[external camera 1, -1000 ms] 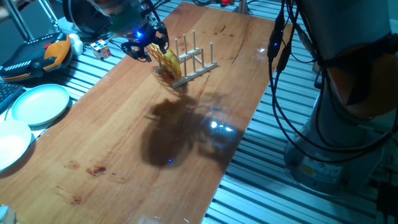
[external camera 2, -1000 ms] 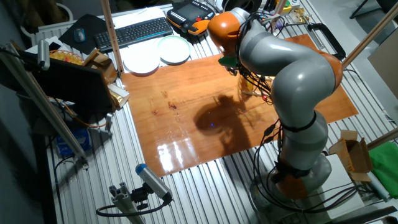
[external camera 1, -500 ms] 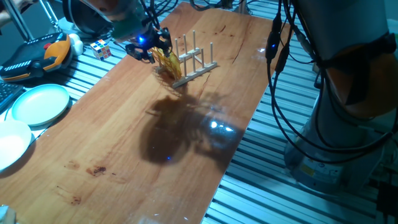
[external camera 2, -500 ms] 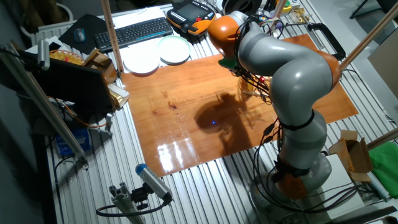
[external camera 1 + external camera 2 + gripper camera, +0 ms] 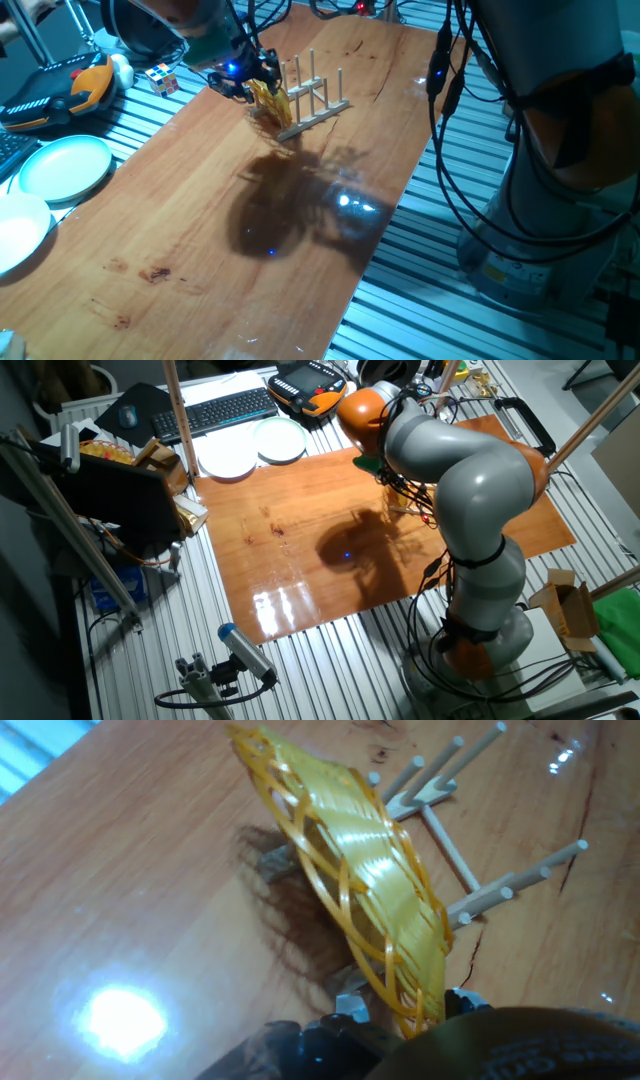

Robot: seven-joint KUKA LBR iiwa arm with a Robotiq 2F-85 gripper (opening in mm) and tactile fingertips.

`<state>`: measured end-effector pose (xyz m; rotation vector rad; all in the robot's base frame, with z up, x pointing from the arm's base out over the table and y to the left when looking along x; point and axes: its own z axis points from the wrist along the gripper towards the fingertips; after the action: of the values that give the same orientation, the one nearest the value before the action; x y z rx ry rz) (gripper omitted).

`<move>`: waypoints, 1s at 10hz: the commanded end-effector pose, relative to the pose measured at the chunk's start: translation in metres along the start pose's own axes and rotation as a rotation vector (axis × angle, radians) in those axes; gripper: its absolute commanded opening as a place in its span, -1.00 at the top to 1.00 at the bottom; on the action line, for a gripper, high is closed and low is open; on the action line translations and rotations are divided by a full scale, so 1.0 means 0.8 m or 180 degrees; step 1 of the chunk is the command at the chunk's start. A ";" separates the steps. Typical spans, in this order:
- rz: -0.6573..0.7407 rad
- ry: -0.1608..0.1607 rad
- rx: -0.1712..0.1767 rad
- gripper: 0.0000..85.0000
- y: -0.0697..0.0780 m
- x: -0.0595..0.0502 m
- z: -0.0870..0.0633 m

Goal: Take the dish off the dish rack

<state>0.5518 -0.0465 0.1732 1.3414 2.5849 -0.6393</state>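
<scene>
Plainly, the yellow wicker dish (image 5: 368, 880) stands on edge in the wooden dish rack (image 5: 306, 103), tilted and leaning against the upright pegs, at the far end of the wooden table (image 5: 300, 220). In the hand view its open lattice weave and scalloped rim fill the centre, with the rack's dowels (image 5: 500, 890) projecting behind it and its shadow falling on the tabletop to the left.

The gripper (image 5: 243, 80) is at the dish's rim on the side away from the pegs. In the hand view the rim's nearest part runs down into the dark fingertips (image 5: 340, 1020) at the bottom edge, one tip on each side of it; whether they are clamped on the rim or merely straddle it cannot be told. A blue light glows on the hand in the fixed view.

Beyond the table's left edge lie a pale green plate (image 5: 65, 166) and a white plate (image 5: 20, 228), with a Rubik's cube (image 5: 165, 78) and an orange-and-black teach pendant (image 5: 60, 92) further back. A keyboard (image 5: 215, 412) sits behind the plates in the other fixed view.
</scene>
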 end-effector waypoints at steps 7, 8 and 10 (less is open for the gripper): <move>0.0073 -0.0011 0.0152 0.33 -0.009 -0.002 0.004; 0.0060 -0.0016 0.0186 0.58 -0.009 -0.001 0.002; 0.0006 -0.0055 0.0222 0.98 -0.007 0.002 0.000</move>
<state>0.5464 -0.0482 0.1747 1.3524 2.5687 -0.7448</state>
